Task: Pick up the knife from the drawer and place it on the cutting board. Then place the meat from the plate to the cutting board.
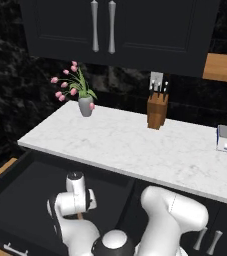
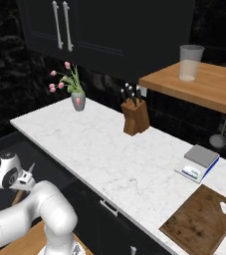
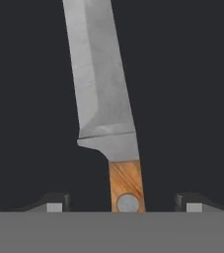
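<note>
Wooden knife (image 3: 106, 113) handle between spread fingers (image 3: 54, 203).

The knife (image 3: 103, 99) lies in the drawer (image 1: 20, 200), handle between the hand's (image 3: 124, 205) fingertips (image 3: 54, 203).

Even, diffuse rendered light bathes the white marble countertop (image 1: 135, 145), which reads brightest, while the glossy black stone backsplash (image 1: 5, 65) and the open matte black drawer (image 1: 20, 195) sink into gloom. Shadows are faint. The long silver-grey knife blade (image 3: 98, 84) appears slightly soft close up.
</note>
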Controlling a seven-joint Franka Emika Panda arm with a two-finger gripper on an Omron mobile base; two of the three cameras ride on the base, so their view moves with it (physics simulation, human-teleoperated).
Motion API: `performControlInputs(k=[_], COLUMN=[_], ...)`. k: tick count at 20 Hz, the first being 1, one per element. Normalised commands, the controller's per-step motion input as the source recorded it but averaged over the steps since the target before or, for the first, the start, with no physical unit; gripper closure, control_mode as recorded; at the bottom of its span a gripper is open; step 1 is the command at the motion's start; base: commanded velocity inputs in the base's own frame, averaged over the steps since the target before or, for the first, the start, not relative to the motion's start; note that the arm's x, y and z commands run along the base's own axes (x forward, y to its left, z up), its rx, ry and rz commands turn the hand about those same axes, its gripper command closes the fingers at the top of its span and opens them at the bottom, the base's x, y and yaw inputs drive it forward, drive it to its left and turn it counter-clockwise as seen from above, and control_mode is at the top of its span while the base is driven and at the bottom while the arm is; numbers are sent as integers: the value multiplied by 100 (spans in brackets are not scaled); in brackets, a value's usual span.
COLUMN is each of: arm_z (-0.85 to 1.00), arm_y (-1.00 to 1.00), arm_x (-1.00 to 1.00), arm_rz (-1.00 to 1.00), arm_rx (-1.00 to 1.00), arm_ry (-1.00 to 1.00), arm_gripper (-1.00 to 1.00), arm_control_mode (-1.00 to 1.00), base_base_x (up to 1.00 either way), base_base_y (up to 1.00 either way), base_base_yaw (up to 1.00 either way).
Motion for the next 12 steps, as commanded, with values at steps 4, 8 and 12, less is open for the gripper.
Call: performControlInputs(k=[4,8,12], arm_z=[-25,0,0], arm_y=[15,37,71], arm_x=[-2,-34,-34], arm_rz=[2,0,0], arm_rx=[0,0,0], arm_ry=[0,0,1], arm_gripper=[100,100,100], arm_control_mode=[-100,-100,-100], base_base_x=[0,0,0], base_base_y=[0,0,0], base_base_yaw=[0,0,0])
